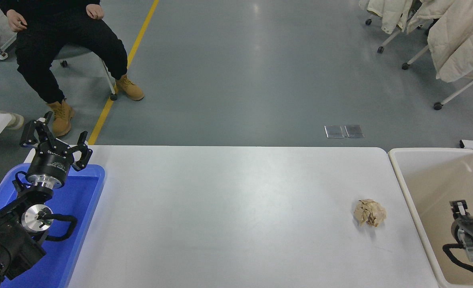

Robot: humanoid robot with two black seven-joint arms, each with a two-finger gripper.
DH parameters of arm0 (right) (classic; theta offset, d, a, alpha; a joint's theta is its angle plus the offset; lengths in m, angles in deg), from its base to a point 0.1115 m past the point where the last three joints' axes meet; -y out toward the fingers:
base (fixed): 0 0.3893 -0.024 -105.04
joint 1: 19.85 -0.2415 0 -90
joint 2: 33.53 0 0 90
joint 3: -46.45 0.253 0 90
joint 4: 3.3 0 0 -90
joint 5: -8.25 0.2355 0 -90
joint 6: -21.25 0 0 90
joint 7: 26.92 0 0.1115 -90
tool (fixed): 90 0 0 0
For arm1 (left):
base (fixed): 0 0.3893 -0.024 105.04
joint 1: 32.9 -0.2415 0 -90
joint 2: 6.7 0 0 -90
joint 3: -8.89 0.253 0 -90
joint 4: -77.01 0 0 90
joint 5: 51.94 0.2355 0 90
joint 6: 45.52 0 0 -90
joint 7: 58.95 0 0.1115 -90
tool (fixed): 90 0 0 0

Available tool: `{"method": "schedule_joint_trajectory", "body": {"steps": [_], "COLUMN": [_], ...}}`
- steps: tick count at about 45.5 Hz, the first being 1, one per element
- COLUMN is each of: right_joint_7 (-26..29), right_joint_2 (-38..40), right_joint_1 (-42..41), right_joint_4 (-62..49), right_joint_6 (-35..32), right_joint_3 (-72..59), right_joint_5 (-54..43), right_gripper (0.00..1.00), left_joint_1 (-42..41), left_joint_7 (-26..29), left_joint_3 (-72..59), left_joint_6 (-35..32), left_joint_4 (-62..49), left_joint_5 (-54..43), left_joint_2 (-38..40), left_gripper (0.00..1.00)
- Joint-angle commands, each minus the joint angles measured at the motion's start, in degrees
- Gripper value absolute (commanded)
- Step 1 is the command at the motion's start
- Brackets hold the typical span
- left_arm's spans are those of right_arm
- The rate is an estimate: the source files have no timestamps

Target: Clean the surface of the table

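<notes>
You're eyeing a light, squashy crumpled tan paper ball (370,213) lower right on the smooth white table surface (228,216); pinch it anywhere, though I can't tell whether the right gripper (460,210) is open.

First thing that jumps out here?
A crumpled tan paper ball sits alone on the white table surface, toward its right end. A blue tray lies at the left under the parked left gripper, and a beige bin stands at the right.
</notes>
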Motion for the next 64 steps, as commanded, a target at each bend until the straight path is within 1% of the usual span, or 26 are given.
{"method": "schedule_joint_trajectory", "body": {"steps": [1,7,12,21,28,32,39,43,53,59,64], "right_joint_7": [0.0,0.0,-0.1,-0.2,-0.1,-0.2,-0.9,-4.7,-15.2,-21.0,-23.1], "right_joint_2": [11.0,17.1,20.5,24.9,24.3,21.8,16.2,13.2,7.4,0.4,-5.8], "right_joint_1": [0.6,1.5,3.0,10.0,12.9,13.4,13.9,14.3,14.2,14.2,14.2], "right_joint_4": [14.1,20.9,25.1,32.8,37.6,39.5,43.0,44.6,44.3,44.0,42.5], "right_joint_6": [-0.7,-0.9,-1.0,-1.3,-2.9,-4.5,-4.8,-5.1,-5.5,-5.5,-5.5], "right_joint_3": [2.3,2.8,6.4,21.1,35.1,39.3,43.6,46.1,45.6,46.4,46.7], "right_joint_5": [0.1,-0.1,-0.9,-1.0,-1.0,-1.0,-1.0,-1.0,-1.5,-1.6,-2.5], "right_gripper": [1.0,1.0,1.0,1.0,1.0,1.0,1.0,1.0,1.0,1.0,1.0], "left_joint_1": [0.0,0.0,0.0,0.0,0.0,0.0,0.0,0.0,0.0,0.0,0.0], "left_joint_7": [0.0,0.0,0.0,0.0,0.0,0.0,0.0,0.0,0.0,0.0,0.0], "left_joint_3": [0.0,0.0,0.0,0.0,0.0,0.0,0.0,0.0,0.0,0.0,0.0], "left_joint_6": [0.0,0.0,0.0,0.0,0.0,0.0,0.0,0.0,0.0,0.0,0.0], "left_joint_4": [0.0,0.0,-0.1,0.0,0.0,0.0,0.0,-0.1,-0.1,0.0,0.0], "left_joint_5": [0.0,0.1,0.0,0.1,0.0,0.0,0.1,0.0,0.0,0.1,0.0], "left_joint_2": [0.0,0.0,0.0,0.0,0.0,0.0,0.0,0.0,0.0,0.0,0.0], "left_gripper": [1.0,1.0,1.0,1.0,1.0,1.0,1.0,1.0,1.0,1.0,1.0]}}
